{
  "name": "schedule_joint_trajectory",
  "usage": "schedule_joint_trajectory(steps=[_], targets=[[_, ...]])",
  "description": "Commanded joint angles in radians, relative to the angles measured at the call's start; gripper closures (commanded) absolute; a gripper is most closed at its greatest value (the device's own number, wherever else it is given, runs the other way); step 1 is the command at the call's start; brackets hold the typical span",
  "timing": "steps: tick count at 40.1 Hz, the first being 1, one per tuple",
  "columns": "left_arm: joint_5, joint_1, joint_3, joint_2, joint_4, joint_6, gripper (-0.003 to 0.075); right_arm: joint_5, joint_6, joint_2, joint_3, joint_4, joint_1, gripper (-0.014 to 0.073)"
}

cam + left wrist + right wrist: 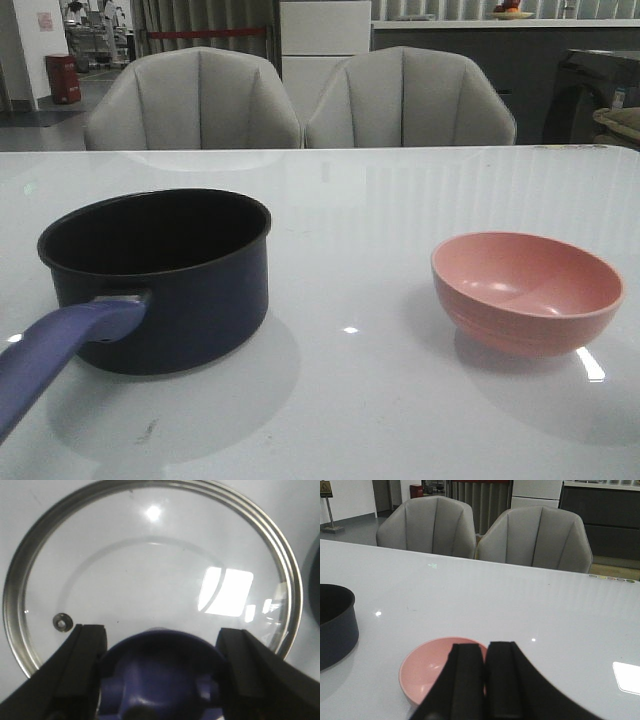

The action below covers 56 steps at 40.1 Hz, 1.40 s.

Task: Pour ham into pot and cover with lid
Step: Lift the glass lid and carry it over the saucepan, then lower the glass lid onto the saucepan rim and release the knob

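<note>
Ham, the food to be poured, cannot be seen anywhere: the pink bowl [527, 290] near the right edge of the white worktop [350, 400] shows a bare inside, and the pot's floor is hidden behind its near wall, so the slices may already be in there, though that cannot be told. The pot [165, 275], dark navy with a long purple-blue handle [60, 350] reaching toward the front-left corner, stands toward the left edge, well apart from the bowl.

Neither arm shows from the front. The left wrist view looks straight down on the lid [150, 575], a round glass disc with a metal rim held up off the worktop, a dark curve just beside it at one edge that is probably the pot. The left gripper [162, 665] has its black fingers [87, 655] closed, one on each side of the lid's purple-blue knob [160, 675], gripping it. The right gripper [482, 680] is held back short of the bowl, pointing forward, its fingers pressed together and holding nothing.

The likely trouble lies in the grasp. The knob is flared and smooth, so fingers closed too high or off-centre could slide off. The glass lid could swing and clip the pot's rim. If the ham is not in the pot, covering it now would seal it empty.
</note>
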State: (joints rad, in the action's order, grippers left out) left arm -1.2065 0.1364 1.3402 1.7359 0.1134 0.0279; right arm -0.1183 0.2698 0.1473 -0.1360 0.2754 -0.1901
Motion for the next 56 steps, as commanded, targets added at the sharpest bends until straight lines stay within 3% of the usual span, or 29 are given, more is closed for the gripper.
schedule_joint_trajectory(steps=[1, 11, 19, 30, 56], targets=[[-0.032, -0.011, 0.102, -0.072, 0.037, 0.005, 0.0544, 0.083, 0.007, 0.009, -0.027, 0.003, 0.001, 0.0441], [-0.082, -0.156, 0.255, -0.074, 0.058, 0.009, 0.0544, 0.083, 0.007, 0.009, -0.027, 0.003, 0.001, 0.0441], [-0.080, -0.342, 0.282, -0.051, 0.031, 0.011, 0.0544, 0.083, 0.007, 0.009, -0.027, 0.003, 0.001, 0.0441], [-0.082, -0.502, 0.309, 0.024, 0.031, 0.011, 0.0544, 0.083, 0.007, 0.009, -0.027, 0.003, 0.001, 0.0441], [-0.082, -0.557, 0.364, 0.078, -0.001, 0.011, 0.0544, 0.083, 0.007, 0.009, -0.027, 0.003, 0.001, 0.0441]])
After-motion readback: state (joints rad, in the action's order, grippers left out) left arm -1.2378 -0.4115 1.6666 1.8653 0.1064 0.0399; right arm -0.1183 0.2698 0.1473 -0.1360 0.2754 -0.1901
